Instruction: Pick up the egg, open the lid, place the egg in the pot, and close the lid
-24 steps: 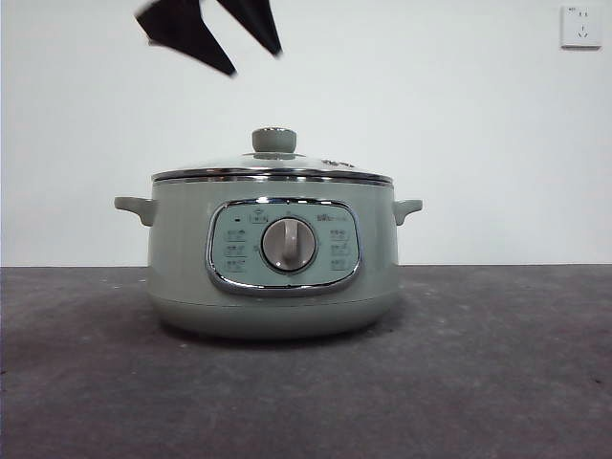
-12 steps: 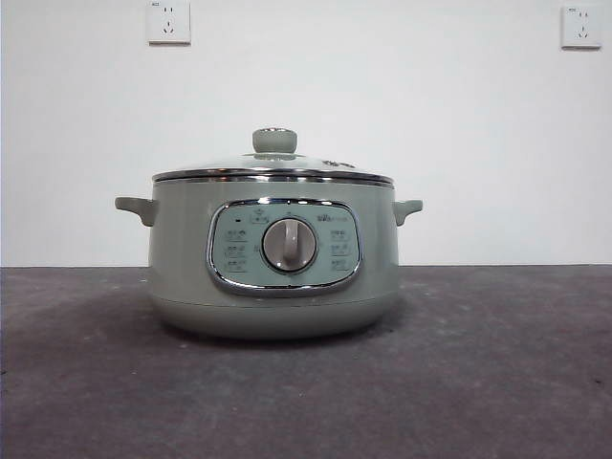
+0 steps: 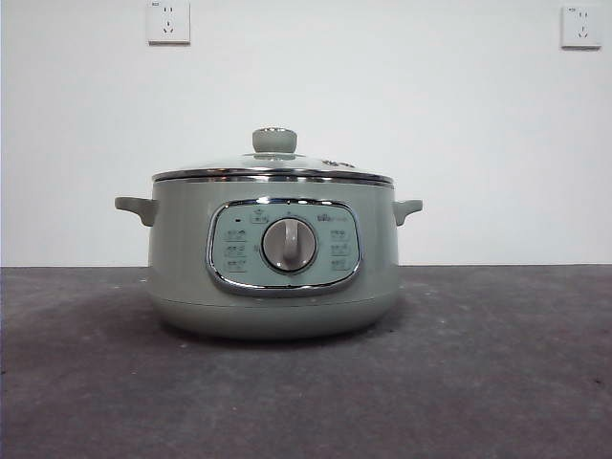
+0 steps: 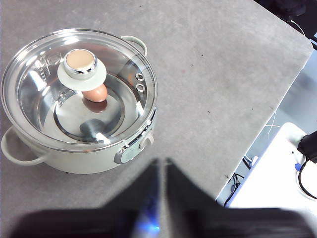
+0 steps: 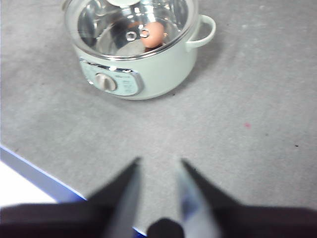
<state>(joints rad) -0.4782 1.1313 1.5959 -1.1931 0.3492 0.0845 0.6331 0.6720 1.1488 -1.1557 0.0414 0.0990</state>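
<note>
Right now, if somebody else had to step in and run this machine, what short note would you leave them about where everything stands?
Left gripper: jaws shut, holding nothing, raised well clear of the pot.
Right gripper: jaws open, empty, also pulled back above the grey table.
The egg lies on the bottom of the pot, seen through the glass lid.
The lid sits flat on the pot, its pale green knob on top.
Done, as far as the pictures show: egg in, lid on.
Left: seemingly nothing; neither arm shows in the front view.
</note>
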